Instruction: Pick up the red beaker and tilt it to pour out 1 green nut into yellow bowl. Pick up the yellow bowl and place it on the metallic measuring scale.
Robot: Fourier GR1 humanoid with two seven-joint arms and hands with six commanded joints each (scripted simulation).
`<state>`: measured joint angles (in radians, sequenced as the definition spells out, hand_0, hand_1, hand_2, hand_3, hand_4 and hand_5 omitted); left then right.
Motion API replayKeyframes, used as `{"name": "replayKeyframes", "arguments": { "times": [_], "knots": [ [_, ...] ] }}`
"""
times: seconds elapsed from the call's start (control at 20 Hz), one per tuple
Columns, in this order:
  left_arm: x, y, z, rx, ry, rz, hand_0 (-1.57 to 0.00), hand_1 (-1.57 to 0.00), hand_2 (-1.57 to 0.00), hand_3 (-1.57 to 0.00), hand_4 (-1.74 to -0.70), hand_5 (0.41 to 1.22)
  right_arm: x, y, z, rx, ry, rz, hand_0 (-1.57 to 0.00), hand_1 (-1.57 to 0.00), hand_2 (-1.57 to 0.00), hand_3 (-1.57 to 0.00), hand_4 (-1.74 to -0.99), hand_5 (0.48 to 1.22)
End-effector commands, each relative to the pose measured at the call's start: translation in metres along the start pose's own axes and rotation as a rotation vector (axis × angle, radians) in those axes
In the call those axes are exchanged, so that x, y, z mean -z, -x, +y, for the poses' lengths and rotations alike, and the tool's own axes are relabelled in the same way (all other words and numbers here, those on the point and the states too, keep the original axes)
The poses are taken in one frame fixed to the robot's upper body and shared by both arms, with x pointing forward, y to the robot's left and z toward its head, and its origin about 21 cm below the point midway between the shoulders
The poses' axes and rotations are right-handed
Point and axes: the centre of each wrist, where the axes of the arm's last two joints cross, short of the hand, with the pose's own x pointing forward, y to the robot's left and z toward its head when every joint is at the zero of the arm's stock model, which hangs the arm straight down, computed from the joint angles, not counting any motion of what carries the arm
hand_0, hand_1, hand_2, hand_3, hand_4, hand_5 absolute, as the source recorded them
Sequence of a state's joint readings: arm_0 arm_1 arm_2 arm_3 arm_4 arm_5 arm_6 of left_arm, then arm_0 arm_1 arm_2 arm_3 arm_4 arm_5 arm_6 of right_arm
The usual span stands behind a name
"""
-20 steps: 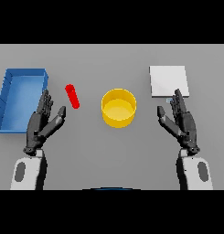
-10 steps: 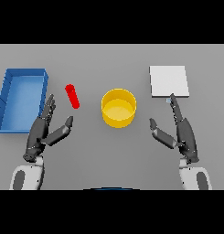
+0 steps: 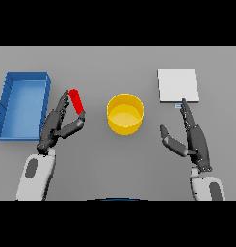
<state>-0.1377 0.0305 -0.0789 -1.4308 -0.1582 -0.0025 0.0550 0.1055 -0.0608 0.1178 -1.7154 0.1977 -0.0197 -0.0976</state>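
Reaching across a grey counter (image 3: 114, 164), the left robot hand (image 3: 59, 126) has relaxed fingers bracketing one small red beaker (image 3: 77, 101), nothing gripped yet. The beaker looks light, rigid and smooth, probably slippery, best pinched mid-body. One yellow bowl (image 3: 125, 114) sits centre, one metallic scale (image 3: 177, 85) far right, one blue bin (image 3: 23, 104) left. The right robot hand (image 3: 192, 139) rests with fingers straight, below the scale.

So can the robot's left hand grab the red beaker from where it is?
Probably yes. The left hand is right at the red beaker, fingers on one side and thumb on the other, with nothing between them. The fingers look straight, not closed round it.
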Motion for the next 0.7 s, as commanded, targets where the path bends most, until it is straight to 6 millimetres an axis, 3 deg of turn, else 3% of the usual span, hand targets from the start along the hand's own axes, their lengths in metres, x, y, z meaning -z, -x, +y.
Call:
{"name": "replayKeyframes", "arguments": {
  "times": [0.0,0.35,0.65],
  "knots": [
    [0.008,0.002,0.004,0.009,-0.009,0.011,0.00,0.00,0.00,0.00,-1.38,0.738,0.002,-0.001,0.001,0.004,0.007,0.000,0.00,0.00,0.00,0.00,-1.321,0.683],
    [0.040,0.011,0.003,-0.012,-0.008,0.034,0.00,0.00,0.00,0.00,-1.33,0.714,0.001,0.000,-0.004,0.006,0.011,0.017,0.00,0.00,0.00,0.00,-1.338,0.688],
    [0.065,0.004,0.000,0.008,0.003,0.030,0.00,0.00,0.00,0.00,-1.31,0.703,0.005,0.002,-0.004,0.019,0.007,0.027,0.00,0.00,0.00,0.00,-1.329,0.684]
  ]
}}
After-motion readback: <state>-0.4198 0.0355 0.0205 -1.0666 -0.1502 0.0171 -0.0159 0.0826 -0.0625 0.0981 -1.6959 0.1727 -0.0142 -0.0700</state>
